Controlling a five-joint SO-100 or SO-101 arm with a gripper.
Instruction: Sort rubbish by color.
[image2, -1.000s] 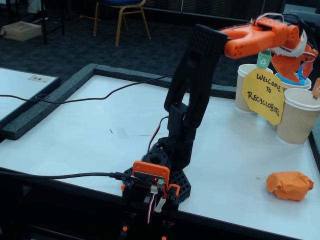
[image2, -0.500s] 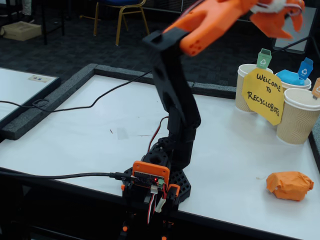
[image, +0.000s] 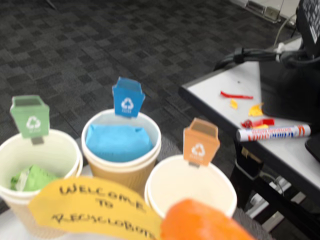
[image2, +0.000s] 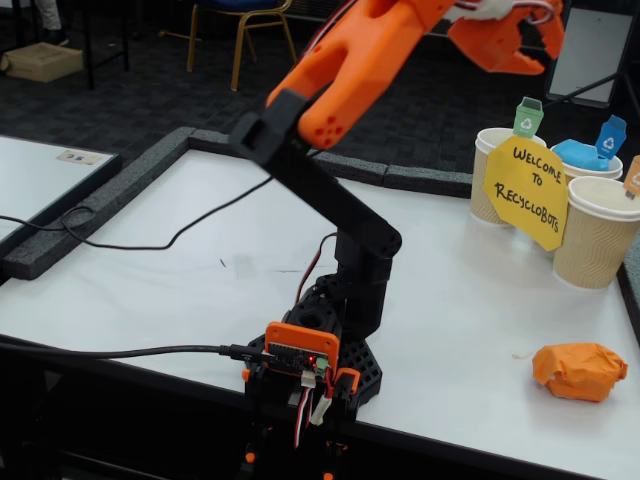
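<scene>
Wrist view looks down on three ribbed paper cups, each with a small bin-shaped flag bearing a white recycling mark; at the left, the green flag (image: 30, 116) stands over a cup (image: 37, 170) with the green paper lump (image: 31, 178) lying in its bottom; in the middle, the blue flag (image: 128, 98) rises from a cup (image: 121, 150) filled by the blue paper lump (image: 118, 142); at the right, the orange flag (image: 200, 142) stands on a cup (image: 191, 187) whose visible inside shows only bare white. A yellow sign (image: 95, 208) leans across the front of the cups, hand-lettered "WELCOME TO RECYCLOBOTS"; a blurred orange part of the gripper (image: 200, 222) fills the bottom edge. Further right, a side table (image: 240, 107) holds red and yellow scraps and a white marker pen (image: 273, 132) whose print is too blurred to read.

Fixed view shows the arm (image2: 345, 140) raised high, with its gripper (image2: 505, 40) up at the top edge, above and left of the cups; its fingers are closed, seemingly with nothing between them, though I cannot tell for certain. The orange paper lump (image2: 579, 370) lies on the white table (image2: 170, 280) at the lower right, well apart from the cups.
</scene>
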